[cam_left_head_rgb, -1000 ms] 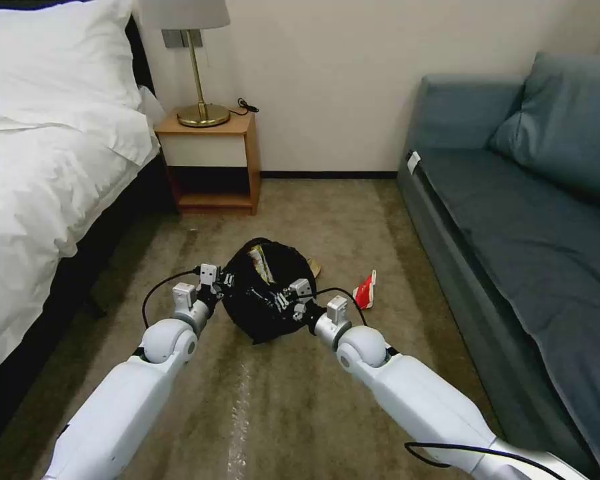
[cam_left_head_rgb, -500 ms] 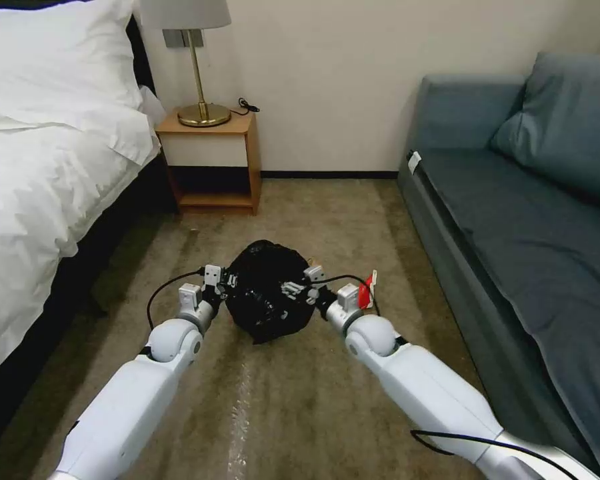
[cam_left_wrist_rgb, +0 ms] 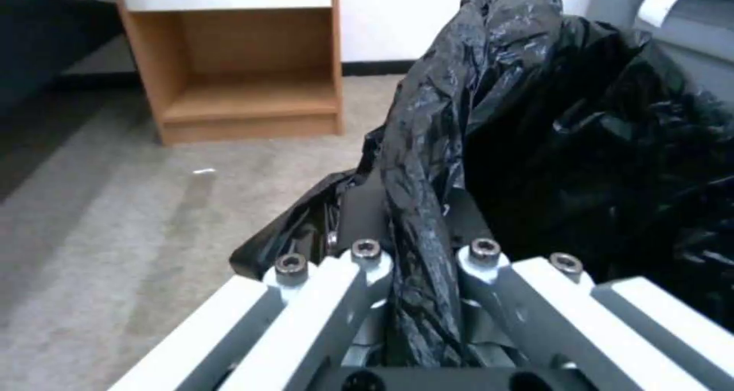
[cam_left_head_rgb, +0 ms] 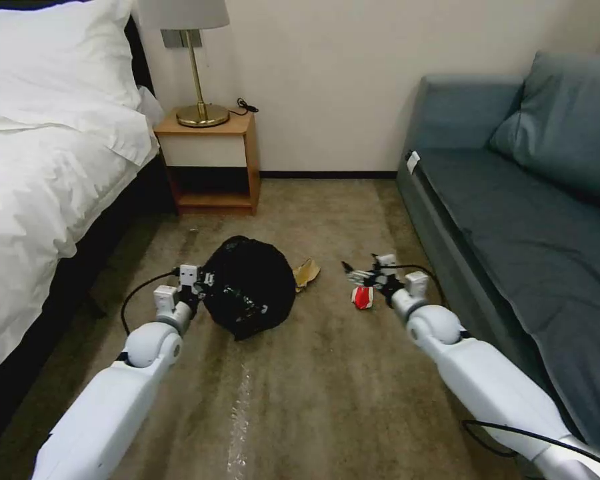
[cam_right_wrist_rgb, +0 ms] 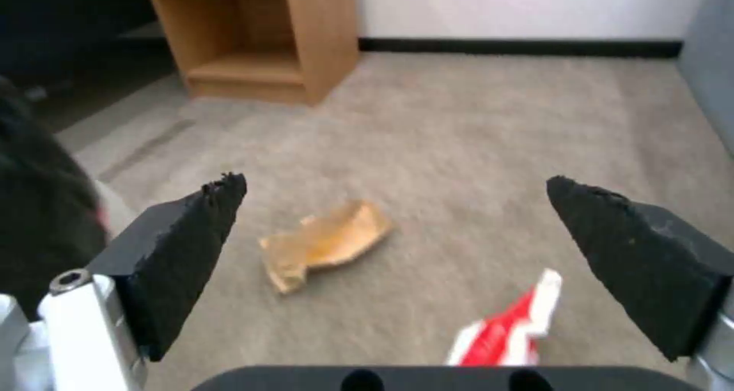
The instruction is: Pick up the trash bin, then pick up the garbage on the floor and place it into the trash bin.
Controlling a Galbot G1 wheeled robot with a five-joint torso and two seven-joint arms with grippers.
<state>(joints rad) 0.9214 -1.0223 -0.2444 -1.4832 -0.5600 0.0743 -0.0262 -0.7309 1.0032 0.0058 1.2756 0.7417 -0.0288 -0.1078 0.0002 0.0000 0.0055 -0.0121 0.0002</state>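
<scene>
The trash bin, draped all over in its glossy black bag, rests on the carpet. My left gripper is shut on a fold of the bag at the rim. My right gripper is open and low over the carpet, to the right of the bin. A red-and-white packet lies just under and in front of it. A tan paper wad lies between bin and right gripper. The open right gripper holds nothing.
A wooden nightstand with a brass lamp stands against the far wall. The bed runs along the left, a blue-grey sofa along the right. Carpet lies between them.
My right gripper has drawn away from the bin's mouth and swung right, over the red-and-white packet. The left arm has moved the bin a little to the left.
</scene>
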